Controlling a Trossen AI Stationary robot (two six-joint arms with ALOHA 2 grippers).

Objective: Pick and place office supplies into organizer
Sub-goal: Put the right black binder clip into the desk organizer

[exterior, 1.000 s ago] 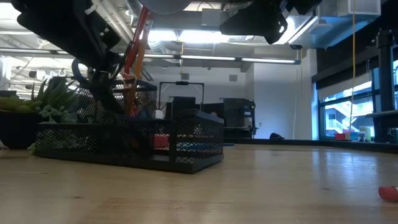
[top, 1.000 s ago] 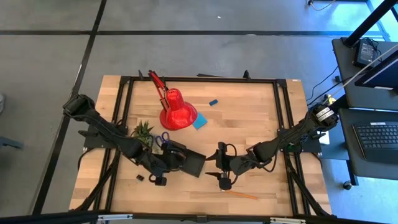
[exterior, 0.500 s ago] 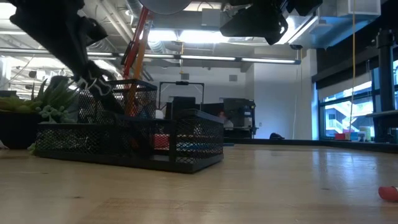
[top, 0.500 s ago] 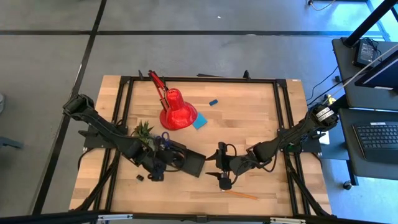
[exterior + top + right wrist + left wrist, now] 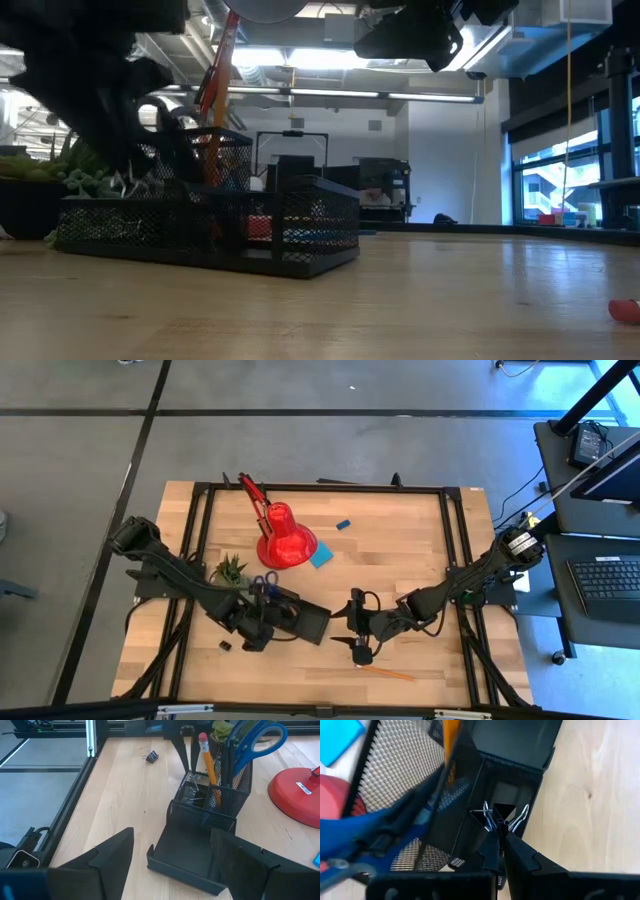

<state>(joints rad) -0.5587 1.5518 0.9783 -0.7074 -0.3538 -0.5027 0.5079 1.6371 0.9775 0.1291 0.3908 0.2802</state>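
Left claw (image 5: 501,831), binder clip (image 5: 501,816) half-hidden

Lamp (image 5: 285,540), plant (image 5: 229,571) beside organizer (image 5: 300,618).

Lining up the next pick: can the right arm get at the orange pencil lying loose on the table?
Probably yes. The pencil lies on bare wood close beside the right tool, which is open and empty, with nothing between them. But the tool faces the organizer, so it must turn first.
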